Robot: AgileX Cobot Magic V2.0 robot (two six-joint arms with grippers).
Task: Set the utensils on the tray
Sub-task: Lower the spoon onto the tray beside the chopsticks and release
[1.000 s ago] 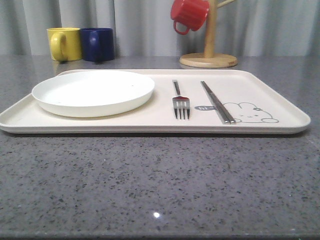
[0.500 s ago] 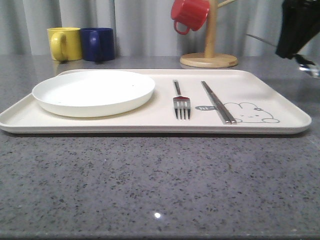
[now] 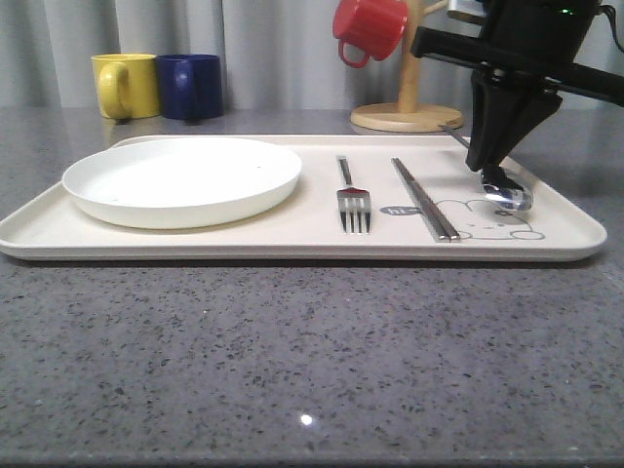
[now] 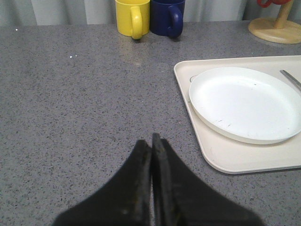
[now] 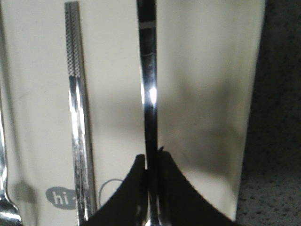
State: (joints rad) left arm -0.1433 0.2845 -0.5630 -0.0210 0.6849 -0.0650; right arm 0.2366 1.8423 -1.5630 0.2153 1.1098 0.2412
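Note:
The cream tray point(image 3: 292, 239) lies across the table with a fork point(image 3: 353, 200) and a pair of chopsticks point(image 3: 425, 200) side by side on it. My right gripper point(image 3: 490, 168) is shut on the silver spoon point(image 3: 507, 193), whose bowl hangs low over the rabbit drawing at the tray's right end. In the right wrist view the spoon handle point(image 5: 148, 75) runs out from between my right gripper point(image 5: 151, 157), parallel to the chopsticks point(image 5: 75, 108). My left gripper point(image 4: 152, 140) is shut with nothing in it, over bare table left of the tray point(image 4: 225, 157).
A round white plate point(image 3: 182, 179) fills the tray's left half. Yellow mug point(image 3: 127, 85) and blue mug point(image 3: 191, 86) stand at the back left. A wooden mug tree point(image 3: 408, 107) with a red mug point(image 3: 369, 29) stands behind the tray.
My right arm has come in from the right edge with the spoon and carried it over the tray's right end. Fork, chopsticks and plate have not moved.

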